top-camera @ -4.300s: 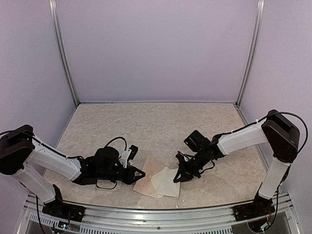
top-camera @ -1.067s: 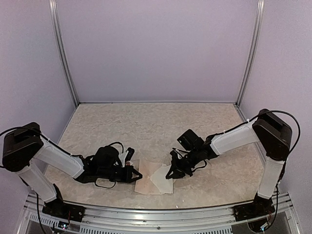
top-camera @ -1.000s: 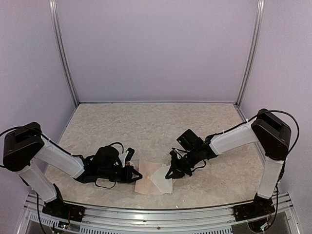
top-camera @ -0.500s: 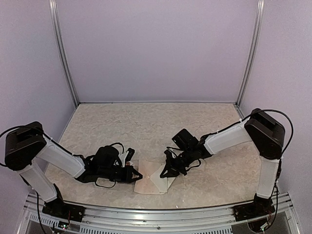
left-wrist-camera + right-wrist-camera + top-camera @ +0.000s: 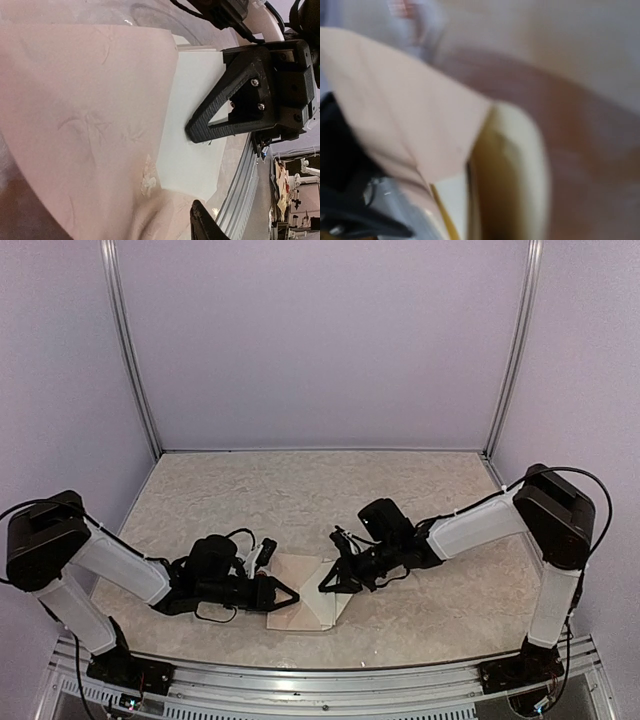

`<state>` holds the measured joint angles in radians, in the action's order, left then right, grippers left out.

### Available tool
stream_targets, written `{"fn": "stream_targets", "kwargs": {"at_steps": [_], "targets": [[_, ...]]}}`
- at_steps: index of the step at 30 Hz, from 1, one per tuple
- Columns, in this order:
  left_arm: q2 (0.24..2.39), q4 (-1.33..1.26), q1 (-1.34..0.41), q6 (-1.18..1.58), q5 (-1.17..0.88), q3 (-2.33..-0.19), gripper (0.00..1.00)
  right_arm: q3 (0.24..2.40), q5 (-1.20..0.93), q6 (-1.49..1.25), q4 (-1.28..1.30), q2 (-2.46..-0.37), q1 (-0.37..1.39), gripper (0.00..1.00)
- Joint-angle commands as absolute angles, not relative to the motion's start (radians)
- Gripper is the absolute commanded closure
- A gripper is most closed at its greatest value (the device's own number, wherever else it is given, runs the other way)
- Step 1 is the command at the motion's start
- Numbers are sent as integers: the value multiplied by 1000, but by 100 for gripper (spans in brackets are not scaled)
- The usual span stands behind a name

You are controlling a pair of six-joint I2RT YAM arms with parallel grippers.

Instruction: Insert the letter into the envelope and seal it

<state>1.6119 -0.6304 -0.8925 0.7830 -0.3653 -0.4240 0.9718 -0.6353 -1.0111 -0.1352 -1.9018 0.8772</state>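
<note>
Letter (image 5: pixel 330 608) is held just off the bench by the right gripper, close to the near edge, about mid-width, a bit left of centre. White side up. In the left wrist view the letter (image 5: pixel 192 100) has its left edge tucked under the envelope (image 5: pixel 85 115); the rest sticks out to the right, one corner pointing at the near rail (image 5: pixel 300 680).

Envelope (image 5: pixel 296 572) sits just left of the letter and overlaps it, same spot by the near edge. Pale pink, creased, with a small torn or scuffed patch near its lower edge in the left wrist view. Right wrist view is badly blurred: the pink envelope (image 5: pixel 395 100) comes to a point over the cream letter (image 5: pixel 515 160), which looks curved or bowed there.

Right gripper (image 5: pixel 328 585) is low over the papers, reaching in from the right side. One black triangular finger (image 5: pixel 250 100) has its tip pressed on the letter's exposed face. The other finger isn't visible, but the claw is clamped on the sheet.

Left gripper (image 5: pixel 284 592) comes in from the left, low, tips at the envelope. Claw is partly open. Only one finger (image 5: pixel 205 225) shows in its own camera, at the bottom edge, just clear of the letter's corner.
</note>
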Motion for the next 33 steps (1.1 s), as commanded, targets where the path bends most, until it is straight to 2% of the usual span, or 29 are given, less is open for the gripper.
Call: {"fn": "stream_targets", "kwargs": {"at_steps": [1,3,6,12,14,18,22,28,31,32,33], "targets": [[1515,-713,-888,779,-406,-398,65,941,-686,-947,-299,-1784,887,100],[1477,-724,-888,780,-408,-389,65,936,-710,-907,-300,-1749,888,100],[1410,-748,-889,792,-411,-384,72,948,-736,-847,-266,-1703,888,100],[1292,-747,-896,802,-403,-391,95,990,-713,-747,-146,-1620,889,100],[1258,-734,-900,800,-376,-390,100,990,-687,-736,-128,-1582,890,100],[1198,-723,-904,788,-330,-387,100,959,-660,-739,-147,-1512,890,79],[1172,-730,-917,781,-316,-392,100,939,-657,-751,-161,-1478,891,74],[1159,-723,-949,760,-309,-411,100,945,-655,-747,-172,-1474,913,81],[1152,-716,-960,754,-302,-419,100,948,-661,-750,-185,-1483,923,100],[1153,-708,-960,754,-303,-423,100,949,-663,-750,-192,-1485,927,100],[1156,-695,-960,753,-304,-429,96,947,-663,-751,-192,-1484,927,100]]}}
